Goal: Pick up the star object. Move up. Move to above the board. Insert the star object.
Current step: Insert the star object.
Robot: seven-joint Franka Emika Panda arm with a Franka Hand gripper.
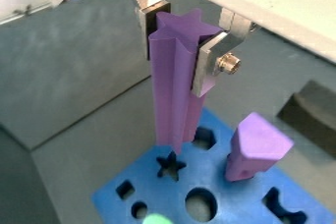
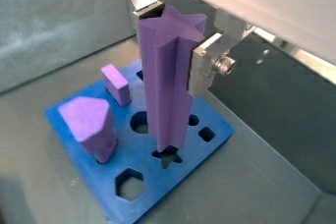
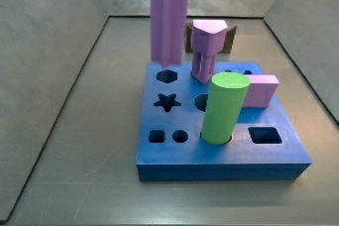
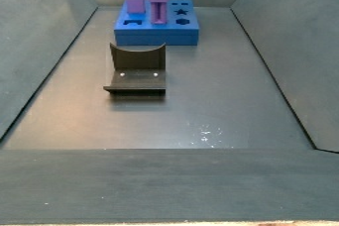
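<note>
Here the gripper [image 1: 179, 37] holds one star object [image 1: 176, 90] above one board [image 1: 132, 196].

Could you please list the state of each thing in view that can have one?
end effector: above the board, shut on the star object
star object: upright, held over the star hole, not yet inserted
board: flat on the floor
green cylinder: upright in the board
pentagonal post: upright in the board
fixture: on the floor, unoccupied
</note>
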